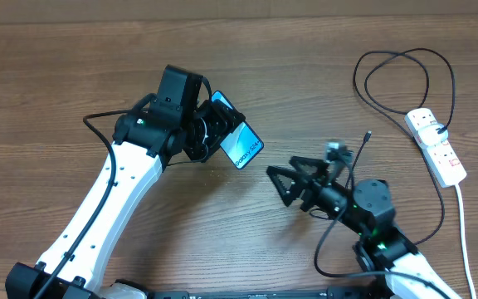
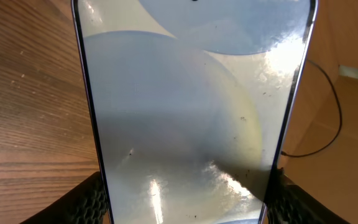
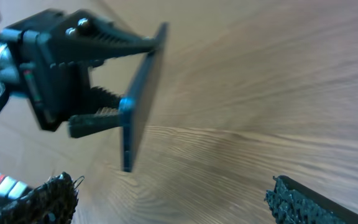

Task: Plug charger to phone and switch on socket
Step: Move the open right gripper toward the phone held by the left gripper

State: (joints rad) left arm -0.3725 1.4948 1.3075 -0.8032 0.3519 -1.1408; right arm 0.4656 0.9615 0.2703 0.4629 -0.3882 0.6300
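My left arm reaches over the table (image 1: 65, 75), its tool (image 1: 212, 133) clamped on the phone (image 1: 239, 137), which it holds tilted, screen up. My right arm points left toward the phone, tool (image 1: 276, 186) spread and empty. The charger (image 1: 356, 76) loops beside the socket (image 1: 436, 145), far right.
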